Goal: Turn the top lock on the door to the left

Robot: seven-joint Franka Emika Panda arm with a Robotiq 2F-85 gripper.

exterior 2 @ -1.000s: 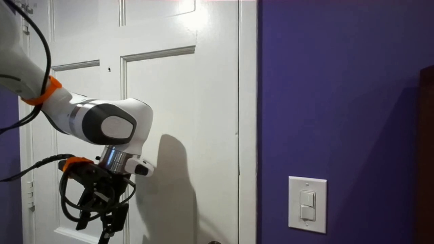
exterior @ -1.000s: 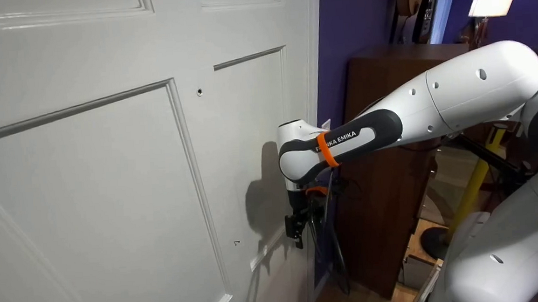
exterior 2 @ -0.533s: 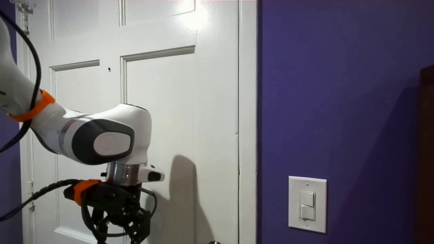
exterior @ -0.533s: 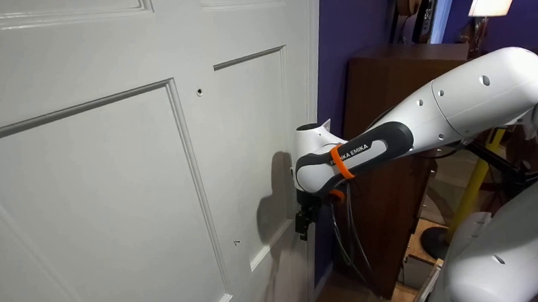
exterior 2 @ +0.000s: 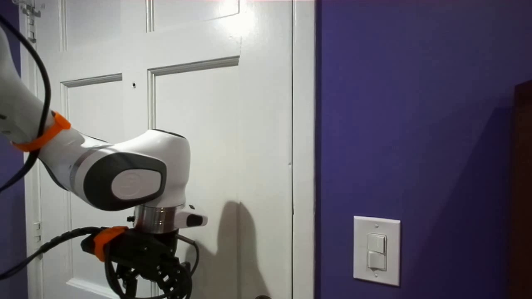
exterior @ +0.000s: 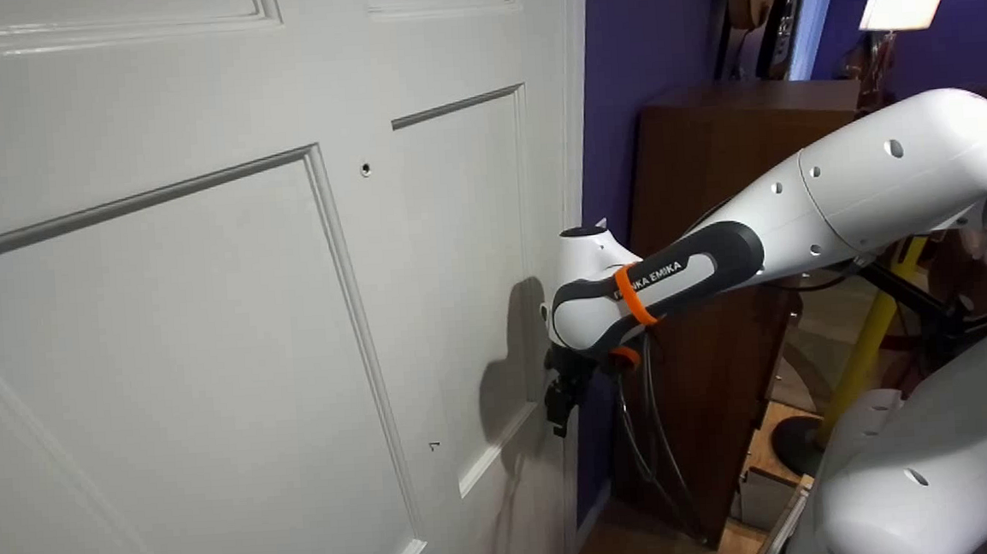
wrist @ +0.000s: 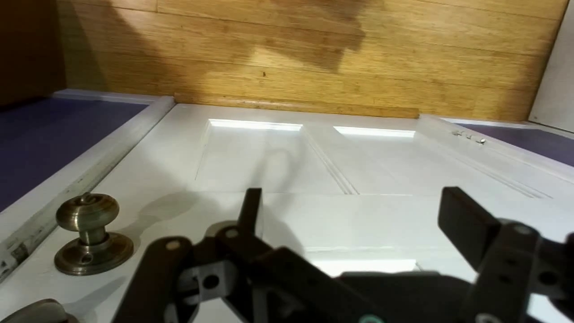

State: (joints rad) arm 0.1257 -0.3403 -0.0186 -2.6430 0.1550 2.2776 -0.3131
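The approach seems in hand: the claw (wrist: 352,204) hangs before the door (exterior: 265,325), jaws apart, and should next shift toward the top lock (wrist: 39,312), cut off at the wrist view's lower left, to grip it.

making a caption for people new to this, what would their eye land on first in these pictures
Probably the big white arm, stretched from the right edge of an exterior view towards the white door. In the wrist view, the brassy knob stands out at the left, on the door, with the open pincer to its right. The lit lamp at upper right of an exterior view would likely draw the eye too.
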